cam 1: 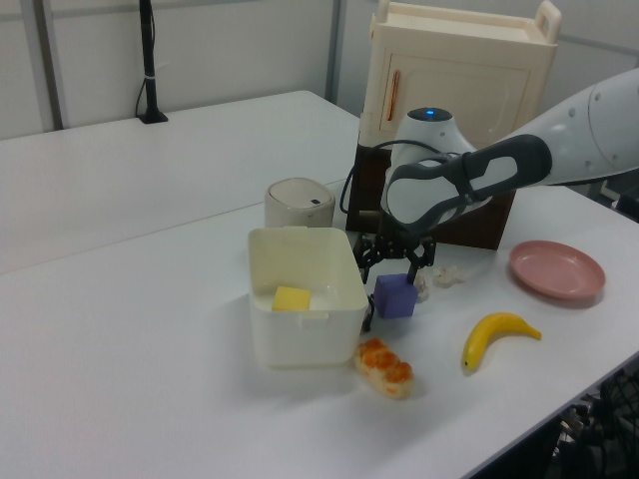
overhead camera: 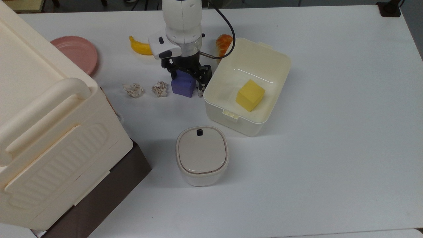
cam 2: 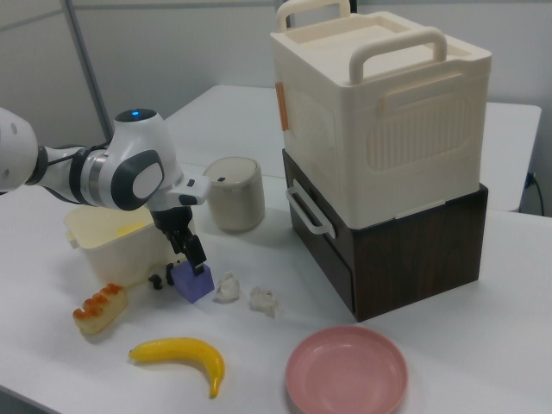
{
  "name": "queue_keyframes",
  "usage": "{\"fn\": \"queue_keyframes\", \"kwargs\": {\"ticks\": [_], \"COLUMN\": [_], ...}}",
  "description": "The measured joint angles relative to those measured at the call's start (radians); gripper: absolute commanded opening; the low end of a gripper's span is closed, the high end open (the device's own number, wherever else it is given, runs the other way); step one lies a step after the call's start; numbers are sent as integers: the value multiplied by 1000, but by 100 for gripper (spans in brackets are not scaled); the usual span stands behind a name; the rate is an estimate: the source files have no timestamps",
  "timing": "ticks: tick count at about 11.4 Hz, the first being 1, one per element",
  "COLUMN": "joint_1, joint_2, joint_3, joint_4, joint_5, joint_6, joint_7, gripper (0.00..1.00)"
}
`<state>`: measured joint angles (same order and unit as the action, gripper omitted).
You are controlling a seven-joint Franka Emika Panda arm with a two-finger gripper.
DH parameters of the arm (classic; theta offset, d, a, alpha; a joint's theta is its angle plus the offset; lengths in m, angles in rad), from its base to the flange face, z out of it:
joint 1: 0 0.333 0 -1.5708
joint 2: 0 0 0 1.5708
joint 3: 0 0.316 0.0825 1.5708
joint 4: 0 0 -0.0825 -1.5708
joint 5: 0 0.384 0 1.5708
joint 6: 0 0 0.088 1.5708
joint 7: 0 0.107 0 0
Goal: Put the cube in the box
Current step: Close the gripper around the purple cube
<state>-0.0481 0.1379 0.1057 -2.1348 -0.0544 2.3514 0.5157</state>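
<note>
One gripper (overhead camera: 185, 79) straddles the cube (overhead camera: 183, 86), its black fingers spread to either side with the cube between them; whether they press the faces I cannot tell, though the jaws look parted rather than clamped; the cube sits on the white table (overhead camera: 330, 132), just beside the box (overhead camera: 274, 109), at the top view's left of its rim; one finger (overhead camera: 200, 88) stands in the narrow gap between cube and box wall; inside the box lies a yellow cube (overhead camera: 249, 95), with bare floor around it; two crumpled paper balls (overhead camera: 146, 89) lie near the cube on its far side from the box; a banana (overhead camera: 140, 47) rests at the top view's left of the arm.
</note>
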Motion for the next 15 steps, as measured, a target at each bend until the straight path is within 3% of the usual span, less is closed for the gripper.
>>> {"fn": "queue_keyframes", "kwargs": {"ticks": [15], "joint_1": [-14], "joint_2": [0], "joint_3": [-5], "joint_4": [11], "joint_5": [0], "joint_6": [-3], "joint_7": [-2], "gripper": [100]}}
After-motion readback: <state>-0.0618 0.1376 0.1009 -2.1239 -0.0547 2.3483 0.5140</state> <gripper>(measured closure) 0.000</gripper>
